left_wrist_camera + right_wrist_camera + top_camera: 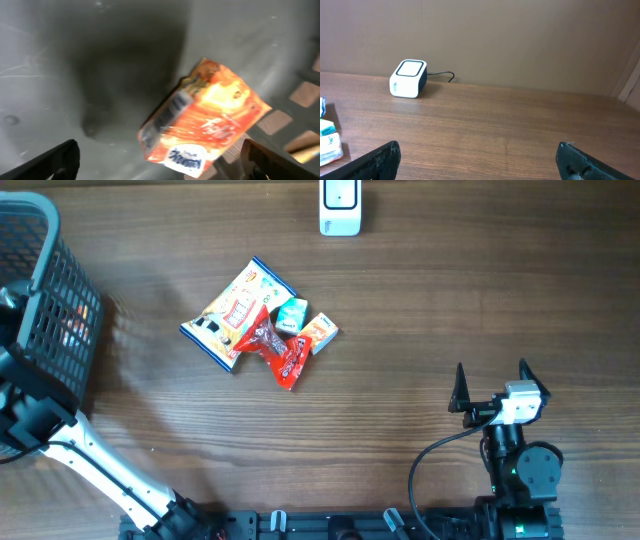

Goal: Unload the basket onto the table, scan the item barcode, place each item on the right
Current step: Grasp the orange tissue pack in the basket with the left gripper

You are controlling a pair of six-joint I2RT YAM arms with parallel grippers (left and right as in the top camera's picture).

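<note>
Down inside the dark mesh basket (45, 300), found the orange carton (210, 120), blurred and tilted over the grey floor; could not tell whether resting or airborne. Saw the left gripper (159, 147) spread wide above it, pinching nothing. Noted on the table (420, 310) a snack pouch (235, 315), red wrapper (282, 352), teal box (291, 315) and orange-white box (321, 332) heaped together. Spotted the white scanner (339, 207) at the far edge, well apart. Found the right gripper (491, 372) spread too, empty, near the front edge.
</note>
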